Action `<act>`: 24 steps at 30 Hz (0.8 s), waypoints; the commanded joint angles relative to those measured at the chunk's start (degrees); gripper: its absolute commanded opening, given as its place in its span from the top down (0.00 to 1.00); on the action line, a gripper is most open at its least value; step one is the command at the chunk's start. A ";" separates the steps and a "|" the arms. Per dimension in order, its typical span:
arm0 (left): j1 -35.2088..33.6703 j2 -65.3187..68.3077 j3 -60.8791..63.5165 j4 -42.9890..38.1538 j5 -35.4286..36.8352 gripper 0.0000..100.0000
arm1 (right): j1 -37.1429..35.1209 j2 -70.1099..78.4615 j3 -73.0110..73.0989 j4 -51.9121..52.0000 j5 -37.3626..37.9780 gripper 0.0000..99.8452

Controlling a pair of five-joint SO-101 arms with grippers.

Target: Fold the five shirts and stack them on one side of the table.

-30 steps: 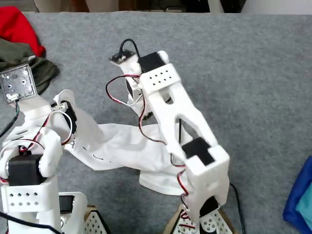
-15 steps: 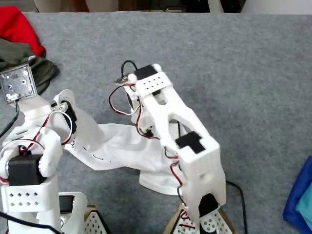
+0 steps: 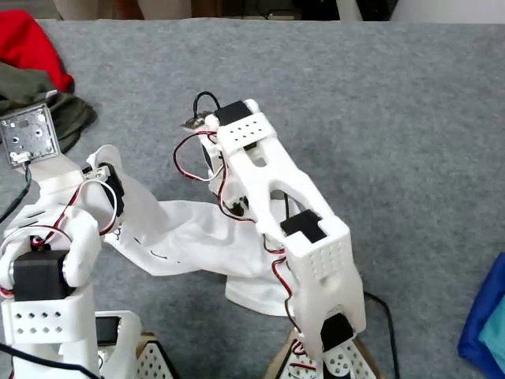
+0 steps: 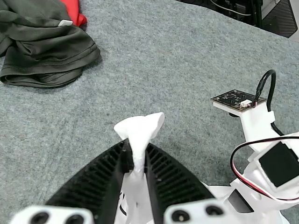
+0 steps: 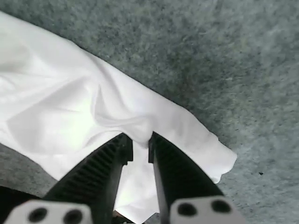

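A white shirt [image 3: 197, 241] lies crumpled on the grey table between the two arms. In the left wrist view my left gripper [image 4: 136, 148] is shut on a raised corner of the white shirt [image 4: 140, 128], held above the table. My right gripper [image 5: 139, 141] is closing on a fold of the white shirt [image 5: 70, 112], low over the table. From above, the right arm [image 3: 268, 189] reaches over the shirt's middle and hides its own fingers. The left arm [image 3: 71, 221] stands at the near left with the cloth draped from it.
A dark green shirt [image 3: 43, 99] and a red shirt [image 3: 28, 43] lie heaped at the far left corner, the green one [image 4: 42, 46] beyond my left gripper. A blue shirt [image 3: 485, 316] shows at the right edge. The grey table [image 3: 394, 118] stretches far and right.
The right arm's wrist has drawn a little nearer to its base and lower over the shirt. The left arm and its raised corner have not moved.
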 commanded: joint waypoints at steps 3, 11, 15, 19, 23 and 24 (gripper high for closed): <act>-0.44 -0.66 -0.18 -0.62 0.09 0.98 | 0.40 -0.40 -2.68 -0.18 0.09 0.96; -0.44 -0.66 -0.18 -0.62 0.09 0.98 | 0.40 -0.48 -2.77 0.09 -0.09 0.99; -0.44 -0.66 -0.18 -0.62 0.09 0.98 | 1.27 -3.47 -3.65 1.49 -2.99 1.00; -0.44 -0.66 -0.35 -1.05 0.09 0.98 | 5.93 -12.18 -8.04 2.81 -4.13 1.00; -0.44 -0.75 -2.11 -0.88 0.18 0.98 | 11.74 -24.66 -12.70 4.04 -3.78 1.00; -0.26 -0.75 -2.55 -0.97 0.26 0.98 | 12.70 -28.26 -13.67 4.04 -3.08 1.00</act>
